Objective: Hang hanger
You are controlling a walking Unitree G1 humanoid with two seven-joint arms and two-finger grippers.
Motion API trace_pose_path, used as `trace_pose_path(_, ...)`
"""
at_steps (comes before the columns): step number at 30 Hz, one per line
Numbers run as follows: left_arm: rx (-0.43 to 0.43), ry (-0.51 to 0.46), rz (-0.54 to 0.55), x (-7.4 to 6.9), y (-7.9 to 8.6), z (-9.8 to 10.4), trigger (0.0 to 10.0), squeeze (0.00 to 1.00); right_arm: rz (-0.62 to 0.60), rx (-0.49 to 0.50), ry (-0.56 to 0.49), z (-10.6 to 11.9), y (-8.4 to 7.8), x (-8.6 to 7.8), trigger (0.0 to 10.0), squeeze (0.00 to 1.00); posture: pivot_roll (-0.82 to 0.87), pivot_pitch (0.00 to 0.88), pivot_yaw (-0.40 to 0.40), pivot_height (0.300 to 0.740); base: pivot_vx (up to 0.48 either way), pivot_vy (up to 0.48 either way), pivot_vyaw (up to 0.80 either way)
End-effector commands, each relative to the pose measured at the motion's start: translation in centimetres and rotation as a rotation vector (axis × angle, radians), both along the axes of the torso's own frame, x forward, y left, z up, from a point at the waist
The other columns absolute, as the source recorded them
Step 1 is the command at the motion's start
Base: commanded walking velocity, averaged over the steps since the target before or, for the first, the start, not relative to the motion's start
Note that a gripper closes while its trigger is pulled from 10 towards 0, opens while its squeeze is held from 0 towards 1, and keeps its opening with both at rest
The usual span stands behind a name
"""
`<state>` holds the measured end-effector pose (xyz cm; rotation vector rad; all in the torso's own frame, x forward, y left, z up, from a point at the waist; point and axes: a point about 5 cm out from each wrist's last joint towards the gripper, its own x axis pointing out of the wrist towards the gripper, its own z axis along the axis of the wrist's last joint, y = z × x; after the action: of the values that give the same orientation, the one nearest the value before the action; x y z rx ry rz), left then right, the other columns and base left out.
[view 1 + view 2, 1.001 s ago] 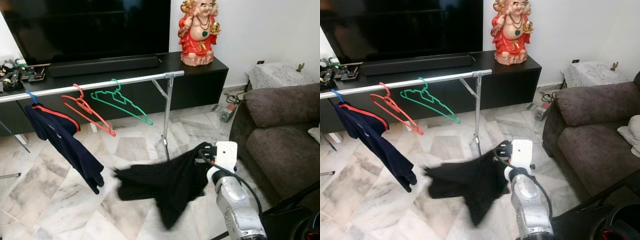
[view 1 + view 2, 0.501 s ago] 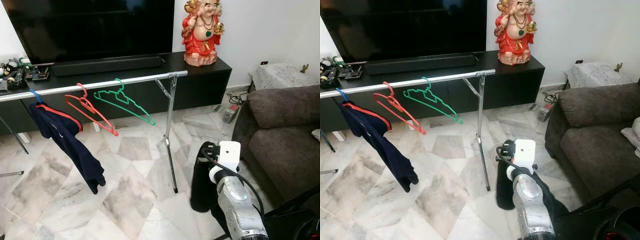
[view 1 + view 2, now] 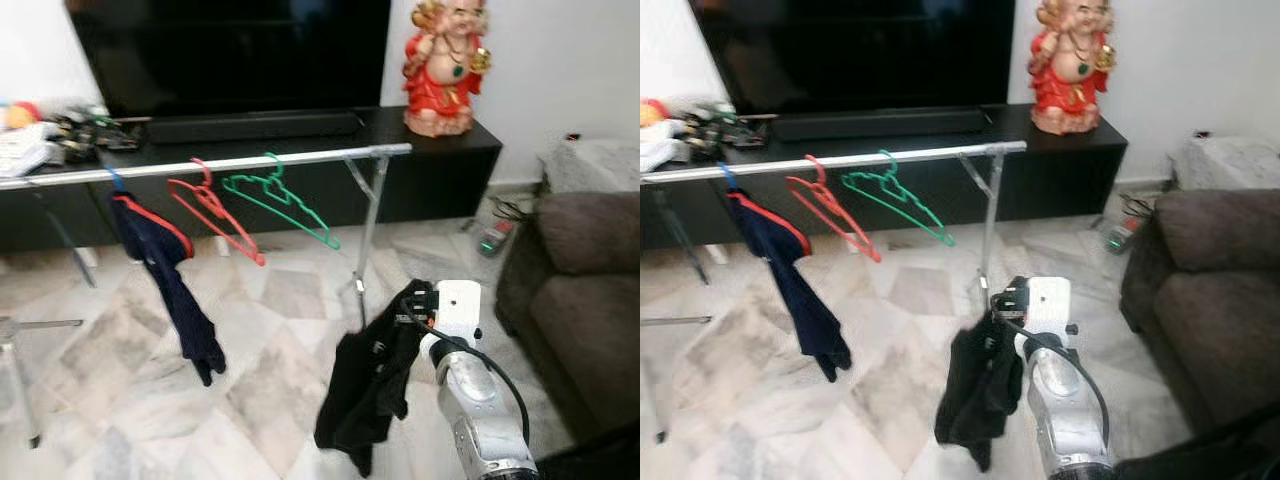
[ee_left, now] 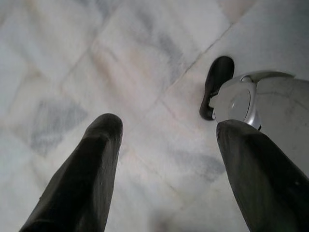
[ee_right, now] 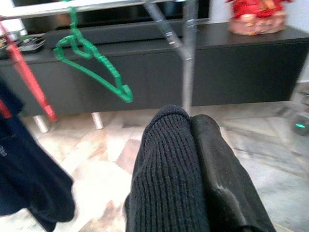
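We are pinching black knitted garment in right gripper, near silver metal clothes rail; left gripper hanging spread over marble floor.

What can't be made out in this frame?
- Right gripper: the black garment wraps one finger; the grip point is hidden.
- Whether a hanger is inside the garment: cloth covers it, head views.
- Clutter on the TV console: blurred, too small.
- Rail: left end cut off by the frame edge.
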<state>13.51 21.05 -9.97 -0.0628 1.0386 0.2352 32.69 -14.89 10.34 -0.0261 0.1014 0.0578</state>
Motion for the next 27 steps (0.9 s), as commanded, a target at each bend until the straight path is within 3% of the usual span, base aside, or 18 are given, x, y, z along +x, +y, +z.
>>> trace_pose_path(1, 0.003, 0.019, 0.009, -0.5, 0.4, -0.1, 10.0, 0.00, 0.008, 0.001, -0.027, 0.4, 0.4, 0.2, 10.0, 0.00, 0.01, 0.044, 0.055, 0.740, 0.000, 0.000, 0.80)
trace_pose_path(8, 0.003, 0.017, 0.008, -0.5, 0.4, -0.1, 10.0, 0.00, -0.009, 0.008, 0.012, -0.7, 0.0, -0.1, 10.0, 0.00, 0.01, 0.053, 0.054, 0.740, 0.000, 0.000, 0.74)
trace_pose_path(18, 0.010, -0.011, 0.015, -0.2, 0.4, 0.0, 10.0, 0.00, -0.018, 0.062, 0.188, -5.5, -0.1, -1.2, 10.0, 0.00, 0.01, 0.065, 0.052, 0.740, 0.000, 0.000, 0.00)
trace_pose_path(27, 0.081, -0.173, 0.001, 0.8, 0.7, 1.0, 10.0, 0.00, -0.037, 0.058, 0.360, -9.9, 0.1, -3.3, 10.0, 0.00, 0.01, 0.071, 0.053, 0.740, 0.000, 0.000, 0.00)
